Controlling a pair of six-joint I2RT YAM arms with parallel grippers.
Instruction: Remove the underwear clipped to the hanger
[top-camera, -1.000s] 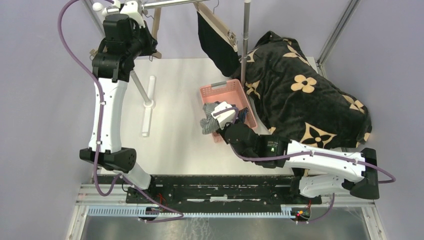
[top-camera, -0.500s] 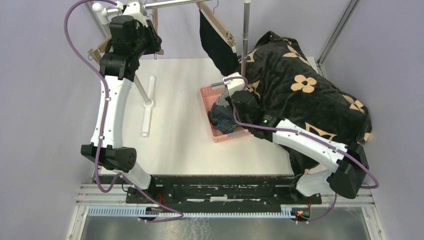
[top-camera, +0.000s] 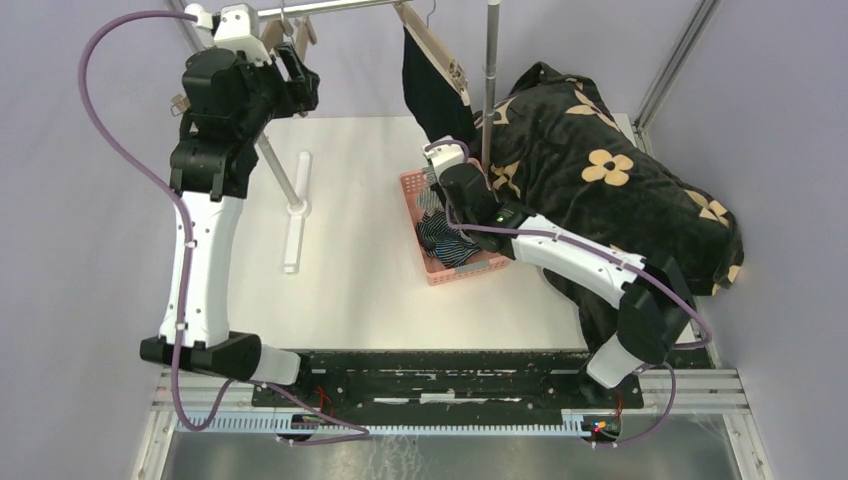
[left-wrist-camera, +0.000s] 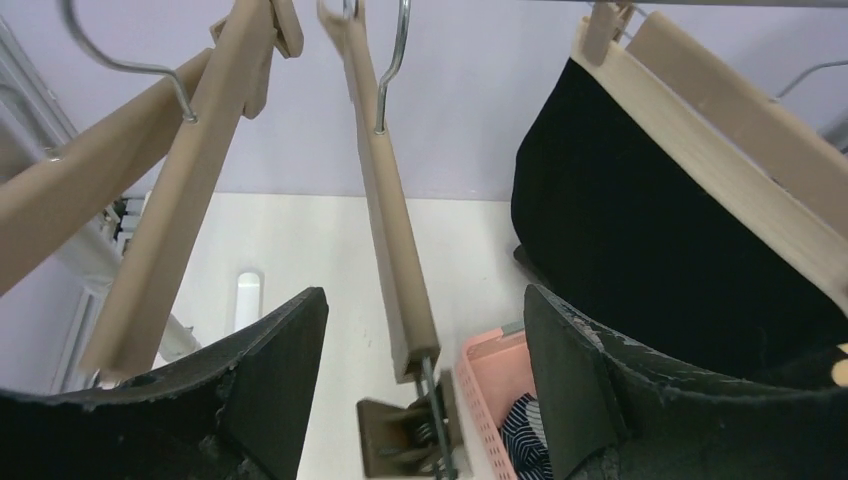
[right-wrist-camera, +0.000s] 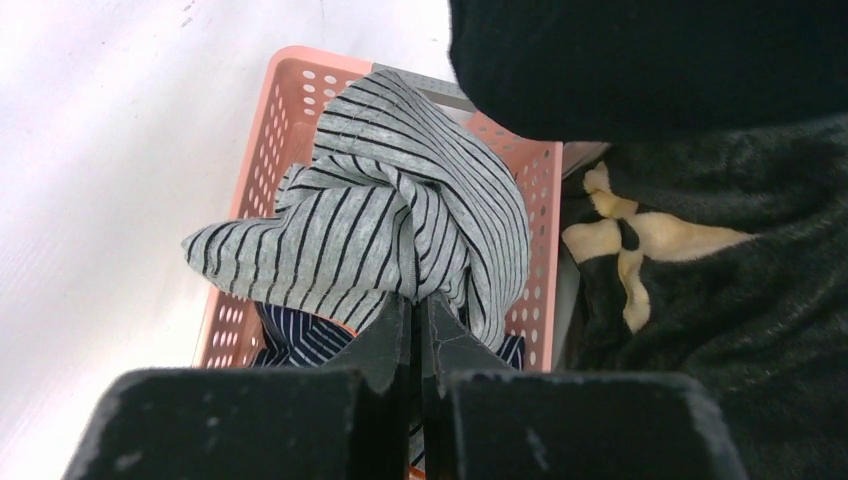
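Plain black underwear (left-wrist-camera: 640, 230) hangs clipped to a wooden hanger (left-wrist-camera: 700, 150) at the right of the rail; from above the black underwear (top-camera: 435, 95) shows behind the pink basket (top-camera: 412, 205). My left gripper (left-wrist-camera: 425, 390) is open, its fingers on either side of an empty wooden hanger (left-wrist-camera: 395, 240) without touching it. My right gripper (right-wrist-camera: 418, 305) is shut on the grey striped underwear (right-wrist-camera: 380, 210), held over the pink basket (right-wrist-camera: 270, 130). Navy striped underwear (right-wrist-camera: 300, 335) lies in the basket below. In the top view, the left gripper (top-camera: 303, 80) is up at the rail and the right gripper (top-camera: 436, 185) is over the basket's far end.
A big black blanket with tan flowers (top-camera: 610, 190) lies right of the basket, touching it. The rack's upright pole (top-camera: 492, 70) stands just behind the basket. A white stand foot (top-camera: 297, 210) lies on the table at the left. More bare hangers (left-wrist-camera: 170, 230) hang left of my left gripper.
The left gripper has opened. The right arm has carried the grey striped underwear from the basket's near side to its far end.
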